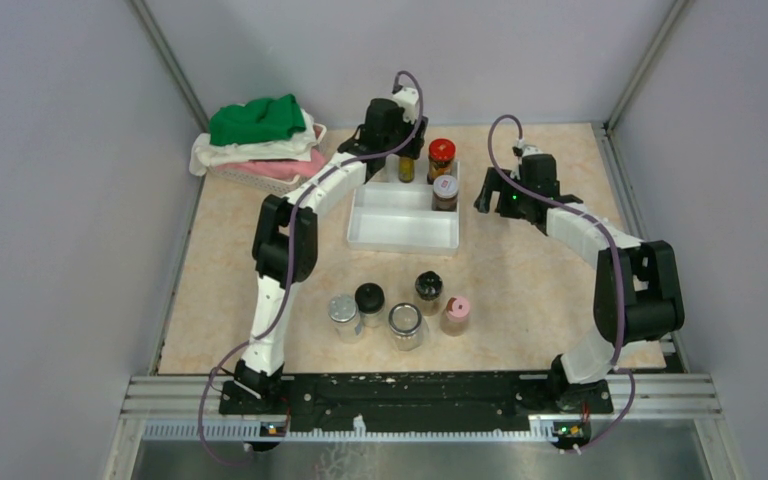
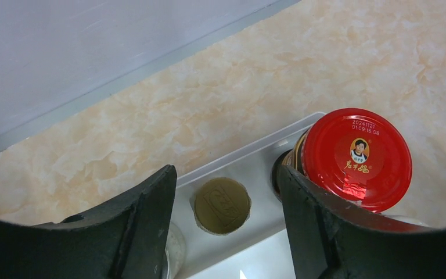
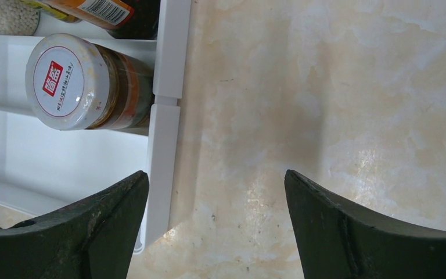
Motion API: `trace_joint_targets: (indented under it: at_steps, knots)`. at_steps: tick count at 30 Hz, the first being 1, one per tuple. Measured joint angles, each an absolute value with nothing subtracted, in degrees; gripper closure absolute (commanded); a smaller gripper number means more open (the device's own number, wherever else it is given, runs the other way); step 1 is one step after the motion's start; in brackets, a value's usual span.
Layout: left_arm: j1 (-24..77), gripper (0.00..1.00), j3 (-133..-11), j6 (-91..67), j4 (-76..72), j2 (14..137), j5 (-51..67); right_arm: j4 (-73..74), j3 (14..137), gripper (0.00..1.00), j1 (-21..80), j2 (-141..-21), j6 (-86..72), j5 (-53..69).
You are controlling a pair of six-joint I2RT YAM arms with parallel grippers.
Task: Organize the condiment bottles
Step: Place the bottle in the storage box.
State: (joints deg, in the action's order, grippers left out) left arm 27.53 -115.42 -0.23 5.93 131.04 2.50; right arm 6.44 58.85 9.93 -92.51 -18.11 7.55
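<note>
The condiment bottles stand in two groups. In the white stepped tray [image 1: 403, 230] are a slim amber bottle [image 1: 406, 167], a red-capped jar [image 1: 441, 152] and a white-red-capped jar [image 1: 446, 190]. Several more stand in front: silver-capped [image 1: 343, 313], black-capped [image 1: 369, 297], pink-capped [image 1: 456, 314]. My left gripper [image 1: 392, 140] hangs over the tray's back step, open. In the left wrist view, the left gripper [image 2: 226, 174] straddles the amber bottle's gold cap [image 2: 222, 204] with a gap on each side. My right gripper [image 3: 216, 174] is open over bare table beside the tray's right wall [image 3: 165, 116].
A basket of folded green, white and pink cloths [image 1: 260, 140] sits at the back left. The red-capped jar [image 2: 357, 158] stands close against my left gripper's right finger. A jar of white grains [image 2: 174, 250] shows behind the left finger. Grey walls enclose the table.
</note>
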Motion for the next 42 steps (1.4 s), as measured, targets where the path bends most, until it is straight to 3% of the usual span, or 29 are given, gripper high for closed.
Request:
trace_joint_targets:
  at_steps: [3,10,18,23,29,42]
  knots:
    - [27.5,0.20,-115.4,-0.7,5.6,131.0,2.5,6.1,58.8,0.14,9.9,-92.5,-18.1,7.7]
    - [27.5,0.18,-115.4,-1.1,5.5,131.0,3.4,5.1,58.5,0.15,9.9,-93.7,-18.2,8.9]
    - [27.8,0.23,-113.8,-1.9,8.3,125.1,3.7,5.8,57.8,0.20,10.8,-94.0,-18.1,10.0]
    - [28.5,0.40,-104.4,-3.4,9.4,110.4,2.7,8.5,57.9,0.20,16.4,-93.9,-16.3,6.9]
    - [29.5,0.31,-92.7,-6.9,11.4,93.4,1.8,13.0,57.8,0.18,24.2,-90.3,-15.1,4.0]
    - [31.3,0.33,-72.0,-11.4,28.3,81.2,5.0,20.0,55.1,0.20,27.6,-73.5,-15.2,0.9]
